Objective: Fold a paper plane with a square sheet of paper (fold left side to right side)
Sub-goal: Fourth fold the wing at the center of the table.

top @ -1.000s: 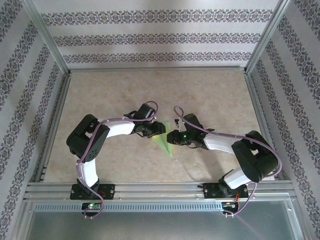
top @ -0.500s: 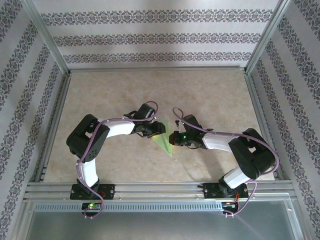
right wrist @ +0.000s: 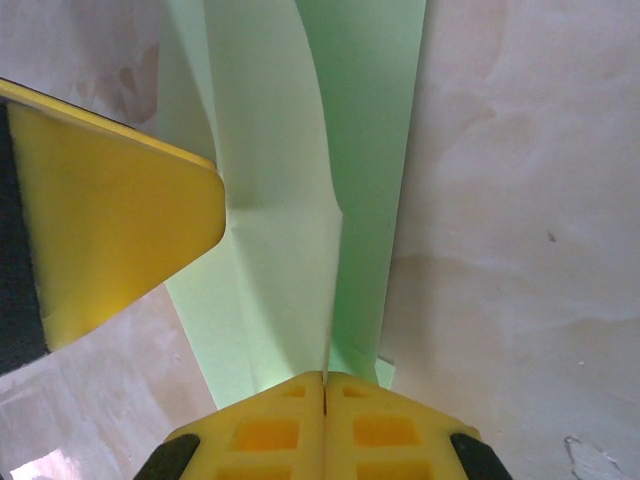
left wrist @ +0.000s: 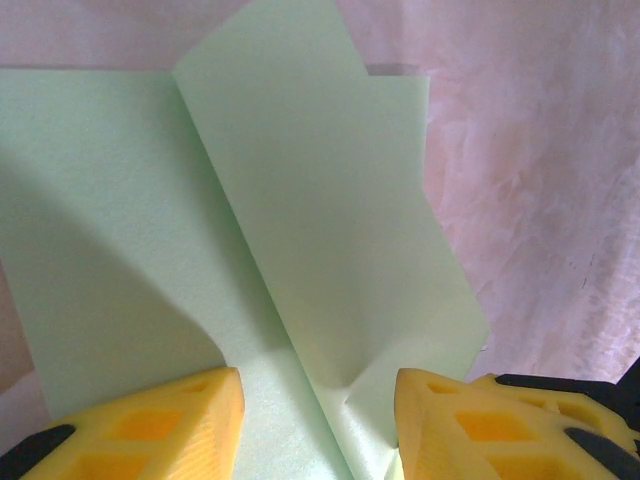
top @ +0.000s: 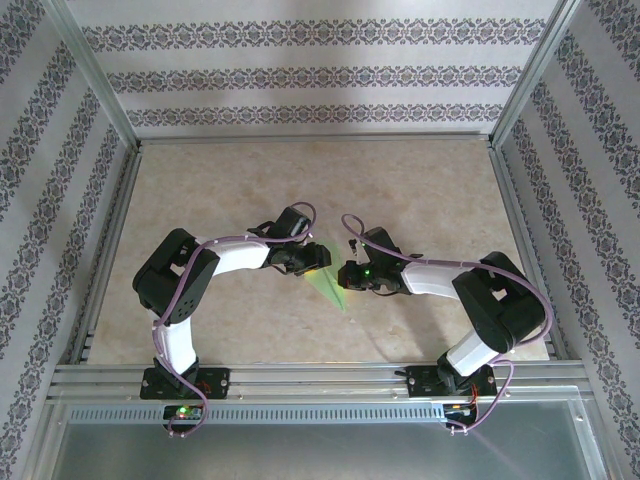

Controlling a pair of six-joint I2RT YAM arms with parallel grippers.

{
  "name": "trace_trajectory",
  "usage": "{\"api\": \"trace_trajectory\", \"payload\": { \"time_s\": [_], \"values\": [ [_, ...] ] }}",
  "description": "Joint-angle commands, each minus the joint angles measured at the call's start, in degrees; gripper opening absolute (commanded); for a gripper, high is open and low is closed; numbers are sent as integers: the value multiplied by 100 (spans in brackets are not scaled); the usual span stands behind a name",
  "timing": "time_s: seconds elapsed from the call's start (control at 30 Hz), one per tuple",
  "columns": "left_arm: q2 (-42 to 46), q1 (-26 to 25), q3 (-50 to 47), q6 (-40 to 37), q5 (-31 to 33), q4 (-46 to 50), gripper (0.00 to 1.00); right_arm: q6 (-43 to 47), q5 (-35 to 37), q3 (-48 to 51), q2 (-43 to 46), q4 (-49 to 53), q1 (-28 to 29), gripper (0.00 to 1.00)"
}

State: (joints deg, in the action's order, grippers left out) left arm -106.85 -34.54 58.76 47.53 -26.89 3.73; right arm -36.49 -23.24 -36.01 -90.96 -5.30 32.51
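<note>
L arm [top: 185, 285]: white and black, elbow out to the left, forearm reaching in toward mid-table.
L gripper [top: 303, 260]: down low over the left part of the sheet of paper [top: 328, 288]. In the L wrist view its yellow fingers [left wrist: 150, 425] stand apart with a clear gap and nothing clamped between them; the paper lies flat under and between the tips.
sheet of paper: light green, near the middle of the table [top: 420, 190], between the two grippers. From the top cam it reads as a narrow wedge w/ its point toward the arm bases. Partly folded: one diagonal crease, and one flap laid over the flat layer, its lower edge curling up a bit.
R gripper [top: 348, 275]: at the sheet's right edge, just beside the L gripper. Fingers pressed together, no gap. The raised ridge of the green flap runs straight into the seam between them — pinched there. One L finger [right wrist: 110, 220] shows at the left of the R wrist view, over the paper.
R arm [top: 490, 305]: elbow out to the right, forearm reaching left.
</note>
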Motion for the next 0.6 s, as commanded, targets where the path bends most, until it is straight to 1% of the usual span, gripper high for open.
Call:
{"api": "trace_trajectory", "payload": {
  "time_s": [0.0, 0.57],
  "values": [
    [-118, -57, 41, -143, 202, 410, 45, 177, 160, -161, -89, 151, 48, 0],
    [-134, -52, 39, -147, 191, 401, 45, 212, 199, -240, -202, 205, 80, 0]
  ]
}}
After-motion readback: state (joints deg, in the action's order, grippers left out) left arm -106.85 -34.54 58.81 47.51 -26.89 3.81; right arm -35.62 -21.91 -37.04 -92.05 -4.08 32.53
